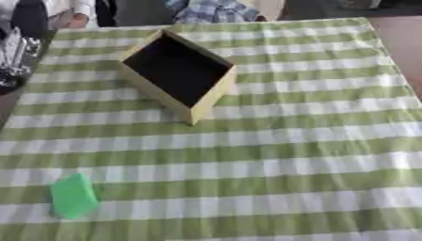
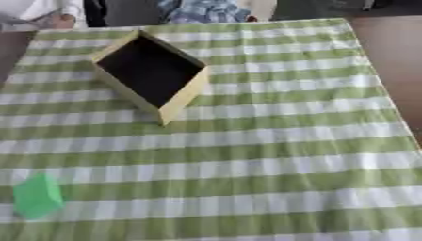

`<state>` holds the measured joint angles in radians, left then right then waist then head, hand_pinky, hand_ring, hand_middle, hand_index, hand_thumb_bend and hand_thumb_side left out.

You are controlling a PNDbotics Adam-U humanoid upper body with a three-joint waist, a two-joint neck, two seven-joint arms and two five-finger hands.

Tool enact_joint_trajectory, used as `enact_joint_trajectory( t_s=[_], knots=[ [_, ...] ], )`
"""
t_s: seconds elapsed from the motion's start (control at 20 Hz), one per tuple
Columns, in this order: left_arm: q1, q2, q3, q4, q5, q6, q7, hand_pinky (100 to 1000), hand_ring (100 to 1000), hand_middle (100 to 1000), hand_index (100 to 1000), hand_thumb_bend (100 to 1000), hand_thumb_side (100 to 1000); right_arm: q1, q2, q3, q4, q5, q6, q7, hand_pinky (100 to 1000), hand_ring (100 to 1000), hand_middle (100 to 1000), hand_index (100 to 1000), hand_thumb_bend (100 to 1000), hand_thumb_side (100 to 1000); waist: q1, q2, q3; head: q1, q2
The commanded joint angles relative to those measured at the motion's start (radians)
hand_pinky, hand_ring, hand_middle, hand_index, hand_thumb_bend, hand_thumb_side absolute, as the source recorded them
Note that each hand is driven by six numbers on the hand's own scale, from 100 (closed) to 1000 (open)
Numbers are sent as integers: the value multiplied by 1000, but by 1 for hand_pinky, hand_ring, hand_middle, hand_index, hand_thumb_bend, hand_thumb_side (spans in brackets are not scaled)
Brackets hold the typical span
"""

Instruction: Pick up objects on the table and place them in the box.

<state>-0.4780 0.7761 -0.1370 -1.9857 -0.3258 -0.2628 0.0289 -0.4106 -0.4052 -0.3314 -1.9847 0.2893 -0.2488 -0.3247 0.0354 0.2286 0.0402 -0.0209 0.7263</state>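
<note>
A small bright green object (image 1: 73, 195) lies on the cloth near the front left. A yellow-walled box (image 1: 216, 89) with a dark inside stands turned at an angle in the back left part of the table; nothing shows inside it. My left hand shows in the left eye view; neither of my hands shows in the right eye view.
A green and white checked cloth (image 1: 288, 155) covers the table. The cloth's right edge (image 2: 395, 108) borders brown tabletop. My left hand is off the left edge. People sit at the far edge.
</note>
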Motion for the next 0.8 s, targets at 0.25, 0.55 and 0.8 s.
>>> enact_joint_trajectory(
  t_s=[0.25, 0.55, 0.8],
  knots=[
    [56, 165, 5, -14, -56, 32, -151, 684, 704, 739, 880, 100, 858, 0, -43, -1, -15, 8, 1, 2, 583, 794, 730, 920, 100, 968, 2, -19, 8, -6, 24],
    [105, 220, 22, -14, -79, 26, -271, 738, 765, 776, 888, 100, 865, 4, -49, -2, -15, 11, 2, 1, 582, 794, 730, 920, 100, 968, 4, -20, 20, -19, 26],
    [117, 227, 30, -14, -101, -4, -372, 770, 799, 793, 900, 107, 889, 4, -52, -2, -15, 13, 3, 0, 583, 794, 730, 920, 100, 967, 3, -20, 26, -22, 24]
  ],
)
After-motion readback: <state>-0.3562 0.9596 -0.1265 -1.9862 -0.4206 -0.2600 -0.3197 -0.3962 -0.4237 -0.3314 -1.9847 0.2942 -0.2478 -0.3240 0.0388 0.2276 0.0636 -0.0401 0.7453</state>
